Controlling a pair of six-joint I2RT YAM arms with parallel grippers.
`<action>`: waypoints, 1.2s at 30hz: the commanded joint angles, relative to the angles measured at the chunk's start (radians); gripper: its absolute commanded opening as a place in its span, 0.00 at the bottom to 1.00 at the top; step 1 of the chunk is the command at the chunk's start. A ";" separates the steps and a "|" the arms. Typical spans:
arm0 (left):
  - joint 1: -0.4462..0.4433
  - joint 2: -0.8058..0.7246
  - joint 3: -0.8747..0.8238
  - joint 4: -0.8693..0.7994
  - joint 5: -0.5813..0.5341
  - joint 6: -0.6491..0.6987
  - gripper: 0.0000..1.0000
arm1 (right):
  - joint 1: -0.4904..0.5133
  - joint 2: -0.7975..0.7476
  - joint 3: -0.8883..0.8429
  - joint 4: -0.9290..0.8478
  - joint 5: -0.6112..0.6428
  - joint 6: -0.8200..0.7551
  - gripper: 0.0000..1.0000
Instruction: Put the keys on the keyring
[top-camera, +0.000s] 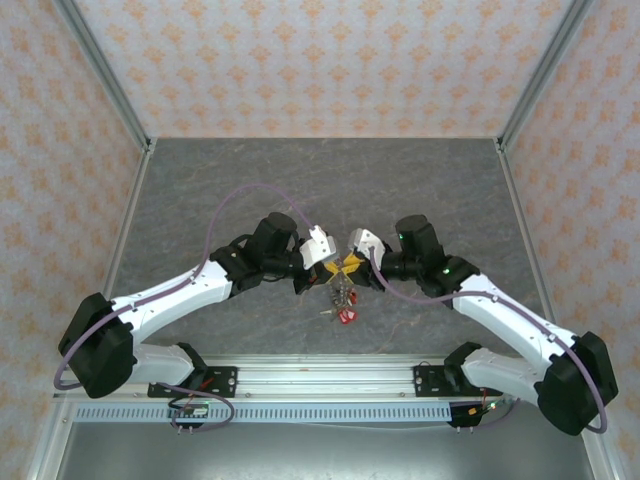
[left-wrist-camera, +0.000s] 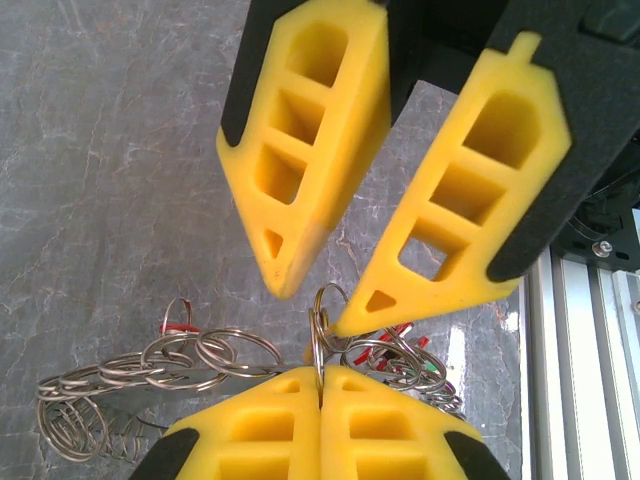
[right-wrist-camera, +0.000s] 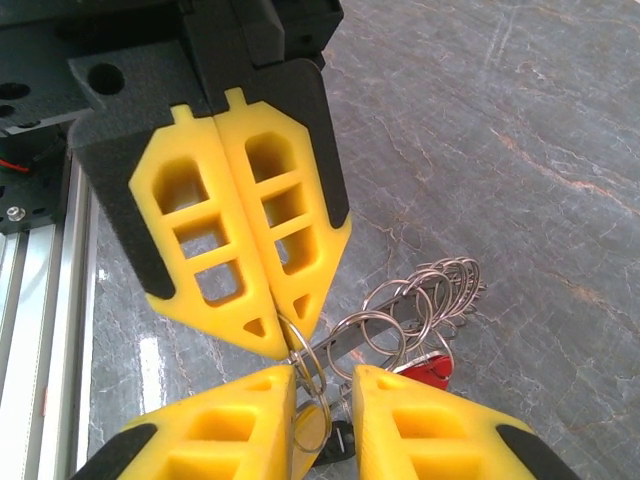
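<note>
From above, the left pincer (top-camera: 330, 272) and right pincer (top-camera: 352, 262) meet tip to tip over the desk (top-camera: 200, 190), with the keys (top-camera: 346, 305) dangling beneath them.

Left wrist view: the left pincer (left-wrist-camera: 320, 378) is clamped on the keyring (left-wrist-camera: 320, 330); best to hold it steady.

Right wrist view: the right pincer (right-wrist-camera: 322, 375) has its jaws apart astride the keyring (right-wrist-camera: 312, 425). It should close gently and prise the coil without twisting.

The keyring (left-wrist-camera: 318, 340), a silver wire split ring, is seen upright and edge-on at the lower centre of the left wrist view. Further linked rings (left-wrist-camera: 200, 355) are strung out from it toward the lower left. The keys (right-wrist-camera: 432, 368) are bunched beside it, with red heads showing. In the top view the bunch is found at mid-frame.
</note>
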 joint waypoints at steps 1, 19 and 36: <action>-0.009 -0.037 0.039 0.004 0.034 0.027 0.00 | -0.003 0.016 0.040 -0.015 -0.024 -0.041 0.21; -0.008 -0.033 0.003 0.052 -0.024 0.003 0.18 | -0.006 0.021 0.129 -0.195 -0.074 -0.107 0.00; -0.008 0.000 0.047 0.029 0.048 0.005 0.21 | 0.004 0.017 0.192 -0.253 -0.023 -0.108 0.00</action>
